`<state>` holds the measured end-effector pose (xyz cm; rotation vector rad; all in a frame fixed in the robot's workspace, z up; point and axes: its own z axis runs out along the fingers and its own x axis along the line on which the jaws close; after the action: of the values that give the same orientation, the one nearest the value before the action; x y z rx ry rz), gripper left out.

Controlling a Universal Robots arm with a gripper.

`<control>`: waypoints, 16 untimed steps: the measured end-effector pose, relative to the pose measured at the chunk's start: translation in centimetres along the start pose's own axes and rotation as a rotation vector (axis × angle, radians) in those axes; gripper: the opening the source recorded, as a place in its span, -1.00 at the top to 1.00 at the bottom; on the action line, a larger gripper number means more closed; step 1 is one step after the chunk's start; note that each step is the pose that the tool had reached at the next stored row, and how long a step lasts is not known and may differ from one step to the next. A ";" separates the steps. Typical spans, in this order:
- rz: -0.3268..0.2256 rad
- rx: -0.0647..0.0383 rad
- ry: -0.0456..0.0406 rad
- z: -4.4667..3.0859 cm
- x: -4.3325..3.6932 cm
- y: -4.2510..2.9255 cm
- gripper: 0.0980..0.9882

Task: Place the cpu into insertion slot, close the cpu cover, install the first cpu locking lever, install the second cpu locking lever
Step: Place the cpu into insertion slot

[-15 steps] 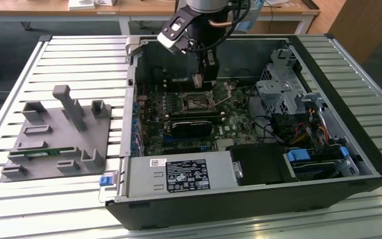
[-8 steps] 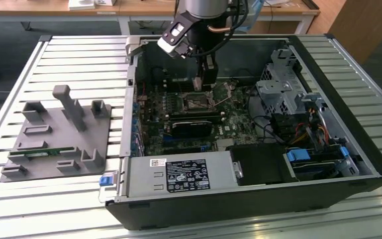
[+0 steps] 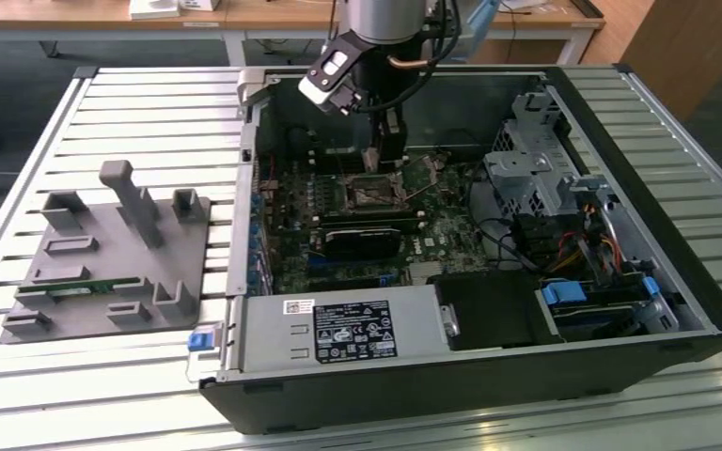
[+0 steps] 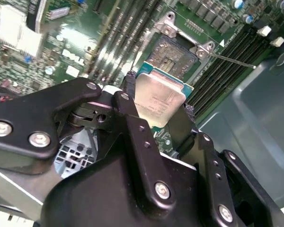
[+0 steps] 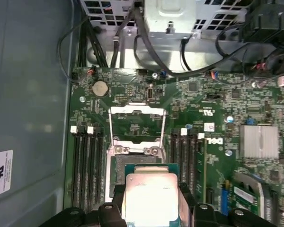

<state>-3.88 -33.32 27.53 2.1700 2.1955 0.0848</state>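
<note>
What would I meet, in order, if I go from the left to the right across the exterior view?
Grey fixture plate → gripper holding the cpu → silver drive cage. The insertion slot shares the gripper's place in this order, so I leave it out.

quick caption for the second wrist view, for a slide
Gripper shut on the cpu, holding it close to the open insertion slot on the motherboard.
</note>
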 end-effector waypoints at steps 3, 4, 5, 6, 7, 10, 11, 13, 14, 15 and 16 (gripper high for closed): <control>0.004 0.000 -0.0014 0.55 0.39 -0.04 0.04; 0.005 0.000 -0.0021 0.73 0.43 -0.05 0.04; 0.005 0.000 -0.0032 0.90 0.46 -0.06 0.04; 0.005 0.000 -0.0056 1.02 0.47 -0.08 0.04; 0.005 0.000 -0.0076 1.13 0.47 -0.08 0.04; 0.009 0.000 -0.0108 1.60 0.49 -0.12 0.04; 0.013 0.000 -0.0116 1.76 0.51 -0.14 0.04; 0.022 0.000 -0.0123 2.05 0.57 -0.16 0.04; 0.023 0.000 -0.0124 2.20 0.60 -0.17 0.04; 0.023 0.000 -0.0125 2.35 0.63 -0.18 0.04; 0.023 0.000 -0.0125 2.50 0.65 -0.19 0.04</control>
<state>-3.89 -32.67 25.03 2.1899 2.1646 0.0717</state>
